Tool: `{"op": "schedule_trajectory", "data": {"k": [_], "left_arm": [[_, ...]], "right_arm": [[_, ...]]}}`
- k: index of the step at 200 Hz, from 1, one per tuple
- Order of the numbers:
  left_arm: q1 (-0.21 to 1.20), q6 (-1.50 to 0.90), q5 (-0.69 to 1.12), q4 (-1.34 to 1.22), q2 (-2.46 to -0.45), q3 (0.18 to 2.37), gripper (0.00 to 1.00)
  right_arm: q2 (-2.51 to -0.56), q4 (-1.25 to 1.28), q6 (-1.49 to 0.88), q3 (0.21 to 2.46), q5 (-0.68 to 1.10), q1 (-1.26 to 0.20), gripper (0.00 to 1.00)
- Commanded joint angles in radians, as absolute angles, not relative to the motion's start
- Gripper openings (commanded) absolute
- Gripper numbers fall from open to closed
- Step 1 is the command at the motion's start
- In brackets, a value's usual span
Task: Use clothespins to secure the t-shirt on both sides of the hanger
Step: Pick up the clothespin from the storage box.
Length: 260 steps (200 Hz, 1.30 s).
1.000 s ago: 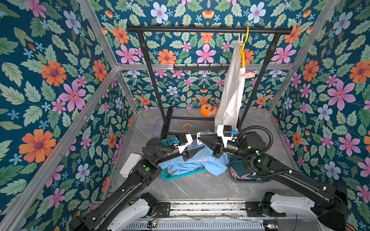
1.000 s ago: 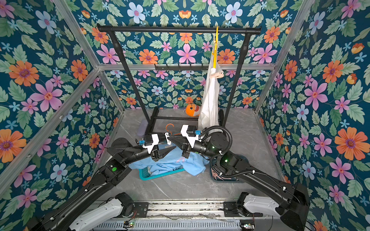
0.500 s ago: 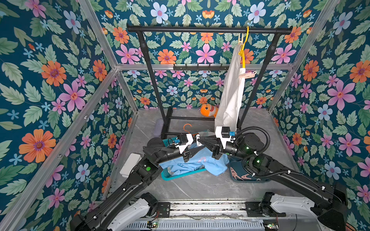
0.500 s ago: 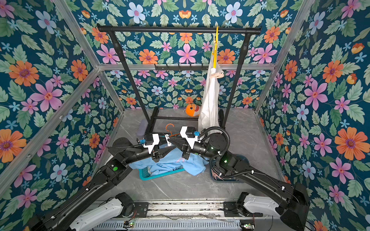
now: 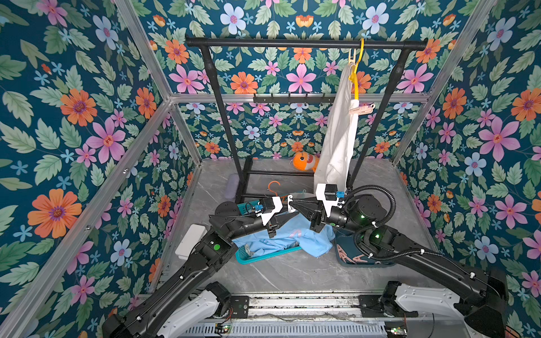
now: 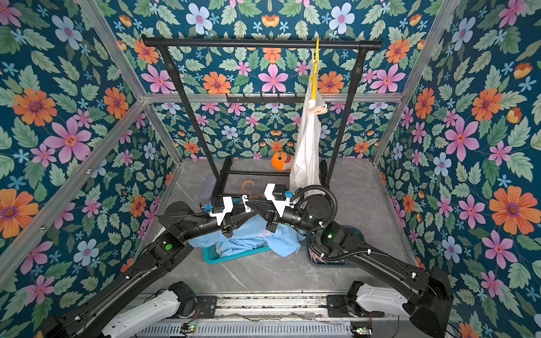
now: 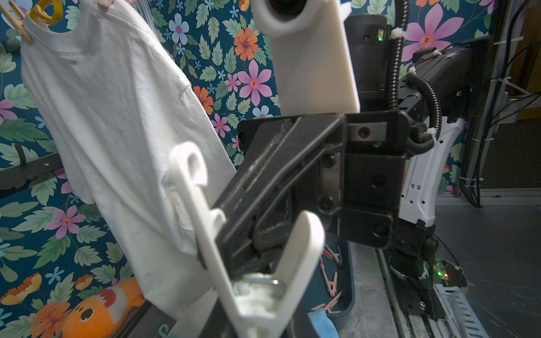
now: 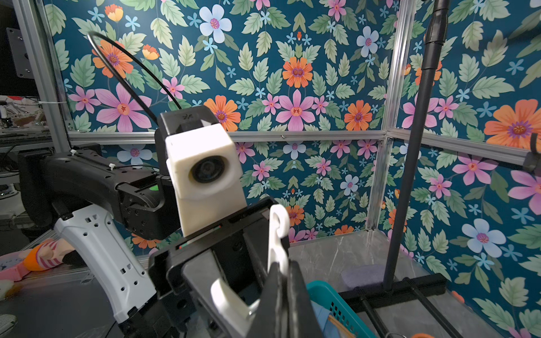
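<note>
Right tool point(image 5: 299, 204) is clamped tight on one leg of a white clothespin point(image 7: 205, 234). The left tool point(image 5: 285, 210) is nose to nose with it, right up against the same pin, but I honestly can't tell if it's gripping or just close. Directly under both tools a blue cloth point(image 5: 292, 237) spills out of a teal basket point(image 5: 263, 256). Below the right tool's wrist sits a dark tray point(image 5: 360, 260) with loose pink clothespins point(image 7: 330, 284) in it. Up behind the right tool, the white t-shirt point(image 5: 336, 137) hangs on a yellow hanger point(image 5: 355, 85) from the black rack point(image 5: 292, 43), with one pink clothespin point(image 5: 361, 109) clipped at its shoulder. Everything stands on a grey marble-look surface point(image 5: 292, 275).
</note>
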<state>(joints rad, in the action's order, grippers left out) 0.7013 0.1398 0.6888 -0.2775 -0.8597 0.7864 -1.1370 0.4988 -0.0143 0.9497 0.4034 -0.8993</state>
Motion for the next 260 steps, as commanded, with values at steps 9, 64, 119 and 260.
{"op": "schedule_trajectory", "data": {"k": [9, 64, 119, 260], "left_arm": [[0.702, 0.166, 0.704, -0.259, -0.859, 0.799, 0.02], [0.702, 0.190, 0.727, -0.206, -0.857, 0.814, 0.00], [0.703, 0.234, 0.735, -0.138, -0.851, 0.834, 0.00], [0.707, 0.333, 0.920, -0.054, -0.916, 0.929, 0.00]], "right_arm": [[-1.131, 0.505, 0.000, 0.950, 0.398, -0.900, 0.01], [-1.103, 0.458, 0.033, 0.954, 0.380, -0.900, 0.34], [-1.001, 0.320, 0.152, 0.955, 0.326, -0.900, 0.69], [-0.963, 0.062, 0.347, 1.057, 0.586, -0.900, 0.84]]}}
